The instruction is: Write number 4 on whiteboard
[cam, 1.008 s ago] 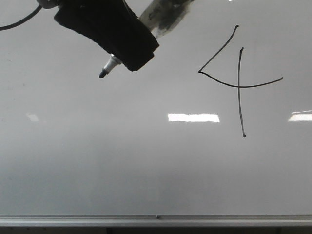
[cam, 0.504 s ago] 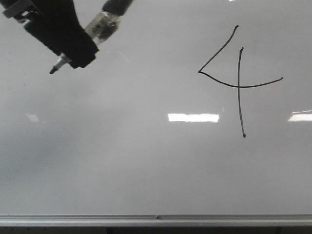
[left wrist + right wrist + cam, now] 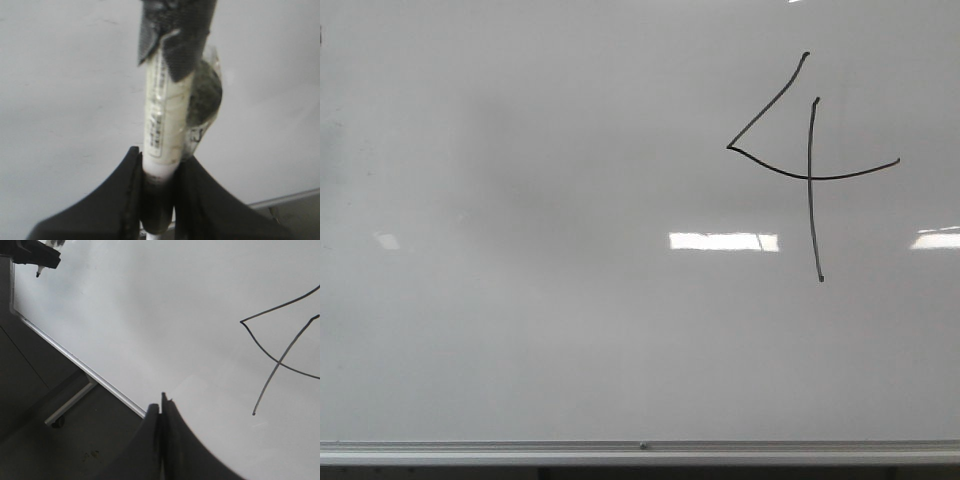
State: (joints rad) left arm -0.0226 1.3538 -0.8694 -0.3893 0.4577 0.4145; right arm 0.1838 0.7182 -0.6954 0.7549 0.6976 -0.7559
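Note:
The number 4 (image 3: 809, 165) is drawn in thin black lines on the right part of the whiteboard (image 3: 570, 300). It also shows in the right wrist view (image 3: 280, 357). My left gripper (image 3: 160, 175) is shut on a white marker (image 3: 162, 125) wrapped with black tape at its far end. It is out of the front view. In the right wrist view it shows small at the board's far corner (image 3: 35, 255), marker tip pointing down. My right gripper (image 3: 162, 410) is shut and empty, above the board's near edge.
The board's silver frame (image 3: 640, 450) runs along the bottom of the front view and diagonally in the right wrist view (image 3: 80, 365). Beyond it lies a dark floor with a stand bar (image 3: 70, 405).
My left gripper with the marker has moved left, out of the front view. The number 4 is unchanged.

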